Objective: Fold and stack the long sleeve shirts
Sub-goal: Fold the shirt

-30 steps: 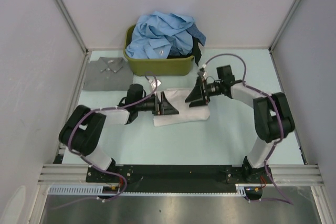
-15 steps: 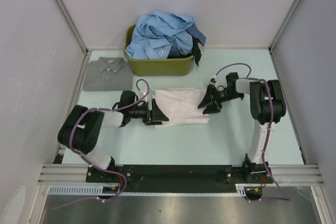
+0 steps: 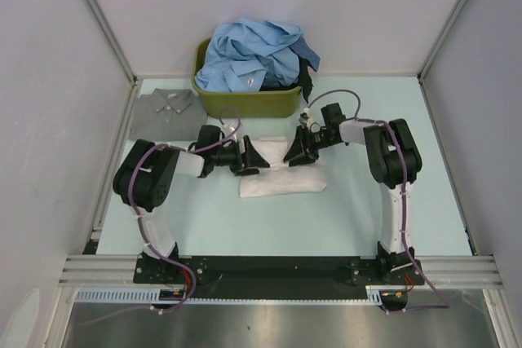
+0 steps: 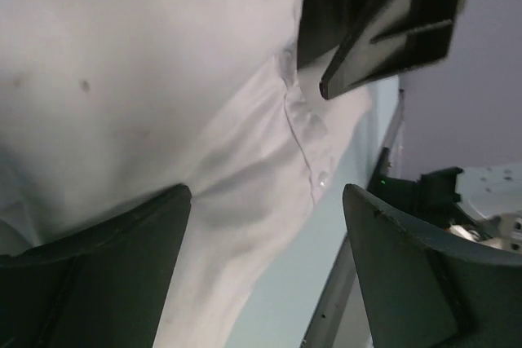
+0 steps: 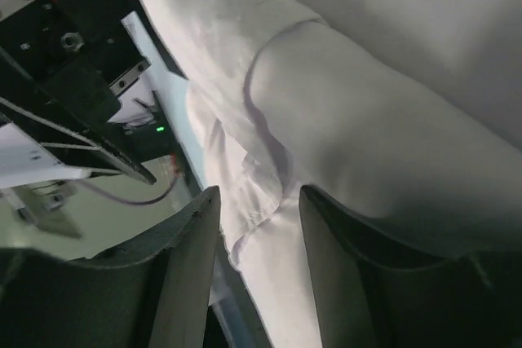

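Note:
A folded white long sleeve shirt (image 3: 281,180) lies mid-table. My left gripper (image 3: 250,155) reaches in low over its left edge, jaws open wide, white cloth (image 4: 163,103) below and between the fingers (image 4: 122,250). My right gripper (image 3: 295,151) reaches in over the right edge; its jaws are partly closed and straddle a fold of the white cloth (image 5: 269,201) without visibly pinching it. The left wrist view shows the right gripper (image 4: 383,14) facing it. Light blue shirts (image 3: 253,53) and a dark one (image 3: 307,79) fill the tub. A folded grey shirt (image 3: 165,112) lies far left.
The olive-green tub (image 3: 245,103) stands just behind both grippers against the back wall. Metal frame posts and grey side walls close in the pale blue table (image 3: 342,218). Both arms' elbows stick outward to the left and right.
Both grippers swung outward and down beside the shirt, then came back in over it. The right jaws have narrowed a lot; the left jaws have barely closed.

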Controlling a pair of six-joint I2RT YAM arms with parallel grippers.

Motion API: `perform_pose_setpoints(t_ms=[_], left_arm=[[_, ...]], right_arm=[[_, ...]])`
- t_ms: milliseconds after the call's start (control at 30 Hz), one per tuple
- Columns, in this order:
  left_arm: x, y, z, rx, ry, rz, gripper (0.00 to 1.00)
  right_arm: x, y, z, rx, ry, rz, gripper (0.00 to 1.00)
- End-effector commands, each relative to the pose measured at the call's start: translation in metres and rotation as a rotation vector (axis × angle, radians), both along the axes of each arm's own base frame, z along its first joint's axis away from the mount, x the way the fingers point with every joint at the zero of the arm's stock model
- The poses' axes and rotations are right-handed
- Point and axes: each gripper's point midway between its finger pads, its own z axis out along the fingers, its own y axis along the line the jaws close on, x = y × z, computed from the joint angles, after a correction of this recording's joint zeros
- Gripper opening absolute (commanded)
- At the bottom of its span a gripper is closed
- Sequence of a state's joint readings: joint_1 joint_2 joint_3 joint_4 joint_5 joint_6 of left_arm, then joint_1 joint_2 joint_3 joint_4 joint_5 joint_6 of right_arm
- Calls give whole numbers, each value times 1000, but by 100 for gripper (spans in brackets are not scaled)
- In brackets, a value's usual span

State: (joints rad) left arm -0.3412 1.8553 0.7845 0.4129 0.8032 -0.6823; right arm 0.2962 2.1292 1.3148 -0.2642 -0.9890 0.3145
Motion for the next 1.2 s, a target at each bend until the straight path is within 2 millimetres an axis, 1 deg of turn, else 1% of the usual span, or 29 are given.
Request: perform_pose_setpoints(t_ms=[0, 67, 100, 133, 167, 200, 233, 267, 300, 333, 367, 400, 433, 467, 500, 533, 567, 600, 633, 700, 733, 800, 833, 933, 967, 1033, 1067, 1100, 1167], left_arm=[[-5, 16, -14, 48, 35, 12, 87], [-17, 17, -3, 46, -29, -54, 88], [-19, 18, 14, 37, -80, -66, 89], [-19, 20, 24, 33, -117, -72, 89], [-20, 27, 30, 35, -143, -64, 90], [-20, 32, 49, 26, -188, -58, 91], [-20, 37, 55, 32, -207, -47, 91], [-14, 48, 61, 52, -243, -22, 92], [-11, 58, 64, 81, -241, 17, 93], [-7, 67, 78, 85, -278, 51, 93], [1, 86, 83, 95, -281, 116, 93], [5, 100, 81, 133, -257, 174, 94], [9, 112, 90, 147, -273, 216, 94], [13, 130, 91, 171, -267, 261, 95], [12, 142, 86, 217, -240, 295, 95], [16, 154, 97, 239, -264, 330, 96], [17, 167, 96, 268, -272, 353, 100], [10, 172, 93, 286, -241, 353, 99], [11, 181, 95, 323, -242, 364, 99], [-3, 191, 86, 348, -161, 369, 99], [-7, 194, 83, 356, -153, 361, 99], [-9, 209, 89, 373, -172, 403, 100], [-8, 215, 92, 392, -194, 403, 100], [-16, 224, 94, 399, -182, 412, 100], [-18, 226, 94, 394, -182, 415, 99], [-21, 228, 97, 405, -208, 415, 99], [-22, 228, 98, 402, -216, 412, 99], [-23, 227, 100, 397, -227, 408, 99], [-23, 225, 100, 392, -240, 404, 99]], right_arm=[[23, -26, -44, -227, -65, -4, 52], [29, -21, -31, -259, -145, 43, 52], [32, -18, -23, -266, -179, 55, 52], [37, -13, -4, -263, -248, 75, 53], [35, -6, 5, -278, -284, 95, 55], [35, -2, 15, -281, -316, 108, 56], [33, 0, 25, -285, -355, 132, 57], [33, 5, 45, -291, -423, 144, 57], [25, 16, 56, -287, -468, 178, 57], [21, 23, 64, -283, -513, 198, 57], [16, 27, 79, -283, -590, 218, 55], [3, 44, 84, -270, -642, 265, 54], [-4, 51, 87, -270, -676, 293, 53], [-10, 57, 93, -273, -733, 329, 52], [-31, 76, 88, -262, -768, 399, 51], [-38, 83, 86, -262, -796, 429, 49], [-46, 90, 82, -268, -830, 461, 48], [-51, 99, 77, -254, -865, 474, 47], [-70, 115, 72, -234, -889, 522, 45], [-77, 130, 57, -247, -938, 560, 44], [-90, 143, 52, -244, -954, 592, 44], [-90, 150, 38, -299, -964, 586, 44], [-90, 153, 38, -307, -963, 576, 45], [-72, 139, 34, -380, -920, 497, 44], [-54, 122, 33, -412, -903, 449, 44], [-33, 96, 36, -452, -883, 388, 44], [-12, 73, 39, -477, -868, 329, 44], [-2, 58, 42, -485, -851, 300, 45], [5, 42, 55, -429, -825, 278, 48]])
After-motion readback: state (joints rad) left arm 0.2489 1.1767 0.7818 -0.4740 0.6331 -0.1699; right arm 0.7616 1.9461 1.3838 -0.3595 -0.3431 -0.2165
